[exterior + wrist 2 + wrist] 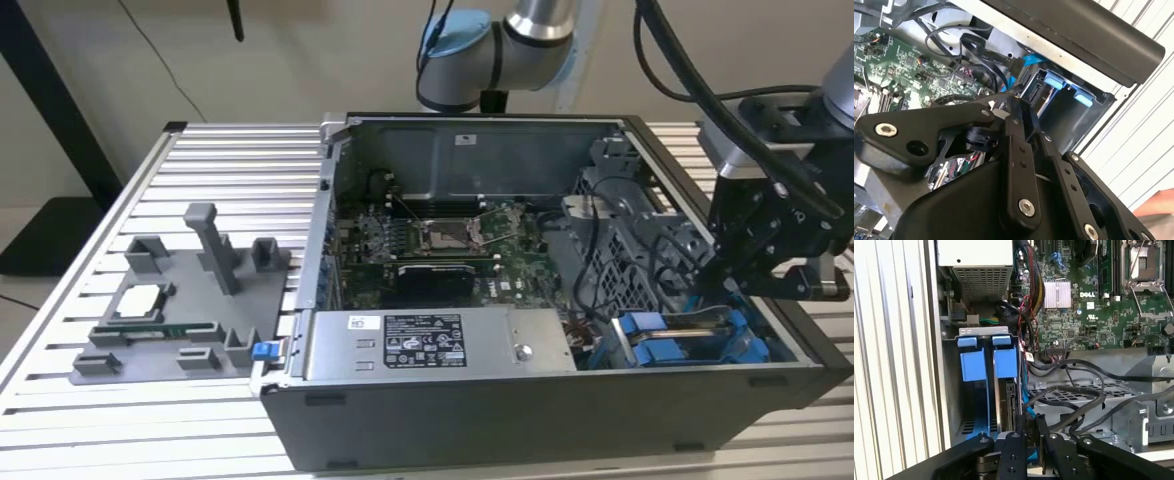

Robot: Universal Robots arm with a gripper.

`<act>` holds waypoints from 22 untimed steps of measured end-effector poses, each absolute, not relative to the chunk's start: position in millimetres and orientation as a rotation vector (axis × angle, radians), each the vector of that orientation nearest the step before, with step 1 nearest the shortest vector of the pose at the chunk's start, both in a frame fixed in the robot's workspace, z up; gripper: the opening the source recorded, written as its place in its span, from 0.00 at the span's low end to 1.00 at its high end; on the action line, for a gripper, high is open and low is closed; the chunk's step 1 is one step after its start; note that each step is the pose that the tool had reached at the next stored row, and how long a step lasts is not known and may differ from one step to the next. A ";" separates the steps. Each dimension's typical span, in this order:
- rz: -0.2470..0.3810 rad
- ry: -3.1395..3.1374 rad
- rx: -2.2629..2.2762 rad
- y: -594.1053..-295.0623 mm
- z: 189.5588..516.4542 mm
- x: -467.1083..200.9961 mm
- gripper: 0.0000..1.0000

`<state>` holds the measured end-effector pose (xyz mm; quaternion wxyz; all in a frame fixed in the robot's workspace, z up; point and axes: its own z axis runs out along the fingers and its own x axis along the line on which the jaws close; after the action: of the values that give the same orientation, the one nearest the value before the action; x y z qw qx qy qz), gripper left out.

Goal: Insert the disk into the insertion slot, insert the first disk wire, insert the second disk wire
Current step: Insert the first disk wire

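Claw (1030,424) closed to a narrow pinch, I sit at the end of the blue wire (1025,399); what I pinch, if anything, I cannot tell. Just beyond, the disk (1010,402) seems to stand on edge inside the slot (674,345), lower right in the exterior view. I judge the wire limp and light, best taken by its stiff end, and the disk rigid, heavier and shock-shy.

arm (514,55): jointed section seen at the rear in the exterior view, a further link reached in at that view's right | wrist (763,135): turned downward | gripper (731,288): black linkage pointed down, tilted slightly | fingers (1016,150) (1013,452): drawn close together, tips nearly met, in both wrist views
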<state>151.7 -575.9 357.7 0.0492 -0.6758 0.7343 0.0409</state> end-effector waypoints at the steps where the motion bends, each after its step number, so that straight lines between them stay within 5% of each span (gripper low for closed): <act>1: 0.125 2.237 -2.059 -575.9 356.2 152.2 0.00; 22: 0.124 2.229 -2.067 -586.2 346.0 153.4 0.00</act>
<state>153.4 -586.2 346.0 0.0495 -0.6787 0.7316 0.0408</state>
